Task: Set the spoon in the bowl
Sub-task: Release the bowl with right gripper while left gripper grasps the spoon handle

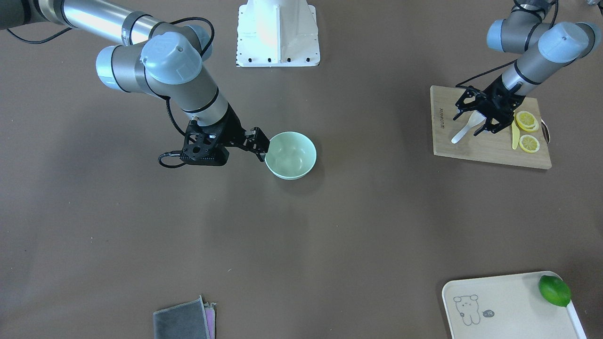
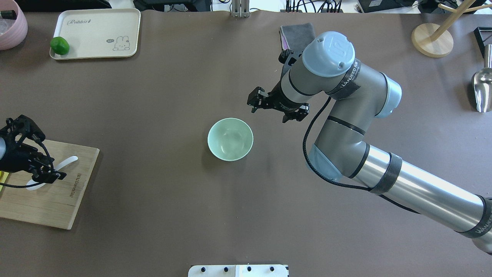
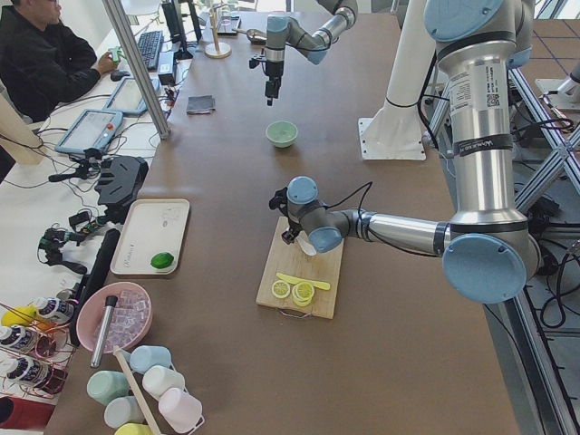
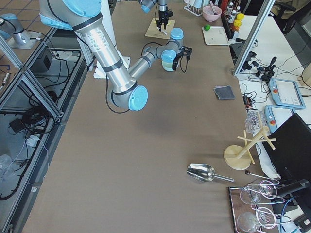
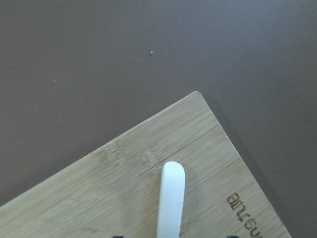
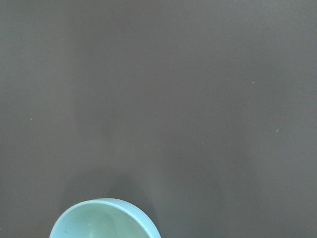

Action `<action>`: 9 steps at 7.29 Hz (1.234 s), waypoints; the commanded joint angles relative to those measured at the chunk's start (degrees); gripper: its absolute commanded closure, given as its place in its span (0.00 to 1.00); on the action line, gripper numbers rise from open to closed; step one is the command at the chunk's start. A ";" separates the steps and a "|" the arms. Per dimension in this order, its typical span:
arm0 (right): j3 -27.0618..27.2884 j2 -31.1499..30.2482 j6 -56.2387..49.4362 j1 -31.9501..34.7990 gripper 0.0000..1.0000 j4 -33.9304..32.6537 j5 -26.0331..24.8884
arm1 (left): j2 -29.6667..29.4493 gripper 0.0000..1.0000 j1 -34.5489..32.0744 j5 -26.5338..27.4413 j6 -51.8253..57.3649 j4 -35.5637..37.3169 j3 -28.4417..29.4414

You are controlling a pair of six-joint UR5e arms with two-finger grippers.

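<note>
The white spoon (image 1: 464,129) lies on a wooden cutting board (image 1: 490,153), its handle toward the board's edge. It also shows in the overhead view (image 2: 67,161) and the left wrist view (image 5: 171,198). My left gripper (image 1: 467,125) is open, low over the board, with its fingers on either side of the spoon's handle. The pale mint-green bowl (image 1: 290,155) stands empty mid-table (image 2: 230,139). My right gripper (image 2: 275,108) is open and empty, hovering just beside the bowl's rim (image 6: 104,218).
Lemon slices (image 1: 527,122) and a slim yellow knife (image 1: 515,134) lie on the board beside the left gripper. A cream tray (image 1: 509,306) holds a lime (image 1: 554,290). A folded grey cloth (image 1: 183,320) and a metal scoop (image 2: 482,88) lie near the table's edges.
</note>
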 commanded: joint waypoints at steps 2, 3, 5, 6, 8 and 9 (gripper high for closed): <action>0.27 -0.72 -1.46 1.51 0.00 -0.20 1.50 | -0.24 0.36 0.74 0.95 -0.05 -0.02 0.06; 0.27 -1.07 -1.46 1.51 0.00 -0.11 1.51 | -0.32 0.37 0.74 0.95 -0.05 -0.02 0.15; 0.27 -1.51 -1.46 1.95 0.00 -0.20 1.60 | -0.41 0.46 1.09 2.17 -0.14 -0.02 0.32; 0.62 -1.68 -1.63 2.30 0.00 -0.20 1.68 | -0.41 0.67 1.35 2.61 -0.22 0.06 0.32; 2.90 -3.61 -3.30 3.79 0.00 -0.20 3.34 | -0.15 1.00 1.27 2.53 -2.05 -0.02 0.06; 5.09 -5.18 -3.56 5.54 0.00 -0.20 4.40 | -0.15 1.00 1.27 2.53 -3.03 -0.11 -0.38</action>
